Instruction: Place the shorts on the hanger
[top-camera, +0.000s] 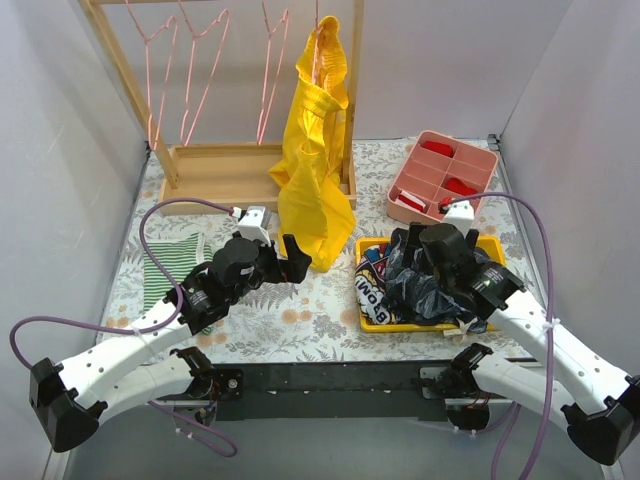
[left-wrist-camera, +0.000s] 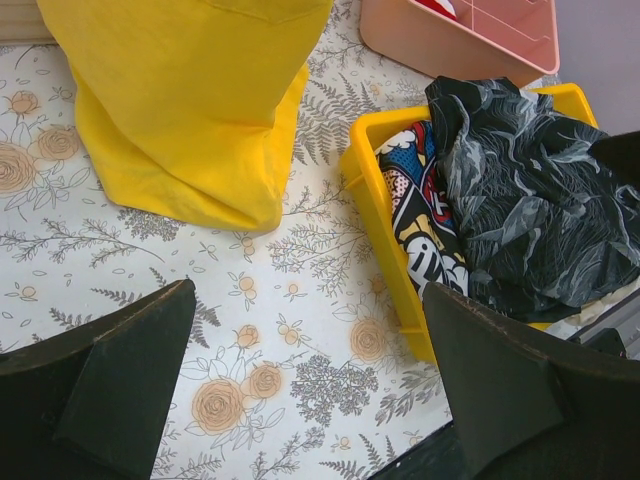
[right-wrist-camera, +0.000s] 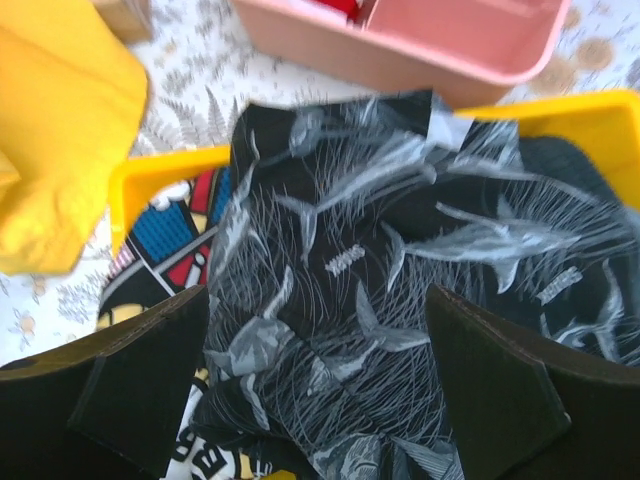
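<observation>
Shorts (top-camera: 430, 288) crumpled in yellow tray (right-wrist-camera: 160, 165), partly hidden beneath right claw (right-wrist-camera: 315, 300), which like left claw (left-wrist-camera: 308, 295) gapes empty.

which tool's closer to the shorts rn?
Right. The right tool hangs open directly above the shorts in the yellow bin; the left tool is off left, over tablecloth beside the yellow garment.

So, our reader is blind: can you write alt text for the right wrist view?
The right pincer hangs open over the dark shark-print shorts heaped in a yellow tray. A pink compartment box sits beyond, a yellow garment at left.
</observation>
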